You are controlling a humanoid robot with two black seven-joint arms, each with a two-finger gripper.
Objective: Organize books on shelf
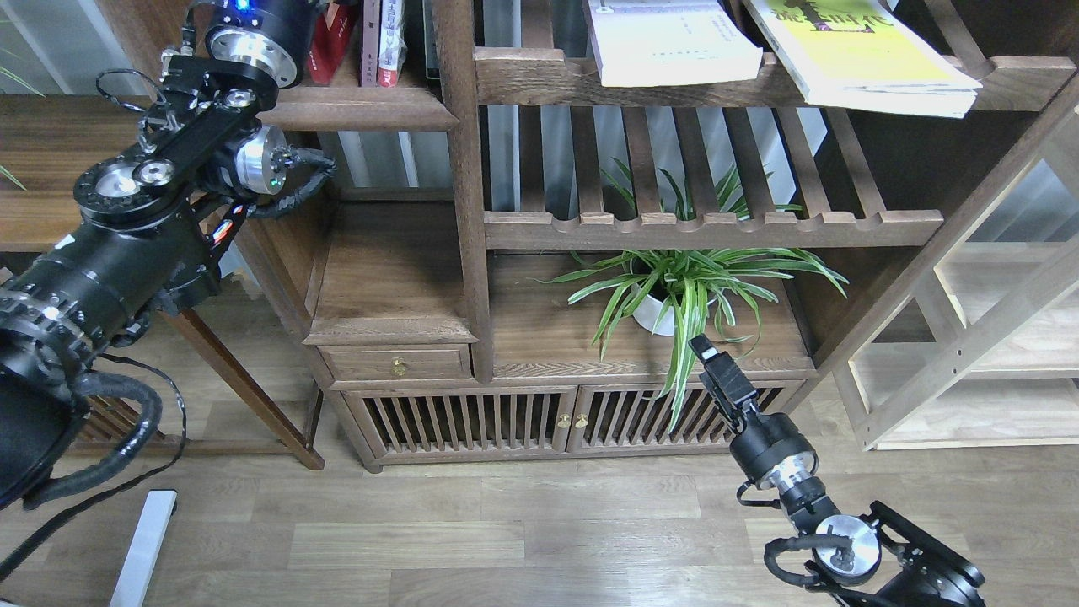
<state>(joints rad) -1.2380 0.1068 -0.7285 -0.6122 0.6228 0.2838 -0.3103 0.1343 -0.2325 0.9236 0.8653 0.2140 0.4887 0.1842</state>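
Note:
A dark red book (324, 49) stands leaning on the dark-brown shelf (362, 108) at the top left, beside other upright books (383, 42). My left arm's wrist (253, 35) is right against the red book on the book's left. The left gripper itself is cut off by the top edge. A white book (674, 46) and a larger yellow-green book (860, 59) lie flat on the upper slatted rack (539, 80). My right gripper (706, 356) hangs low in front of the cabinet, dark and narrow, with its fingers not distinguishable.
A spider plant in a white pot (657, 314) sits on the cabinet top, its leaves brushing my right gripper. A second slatted rack (716, 229) runs above it. Pale shelving (995, 354) stands at the right and a wooden side table (50, 169) at the left.

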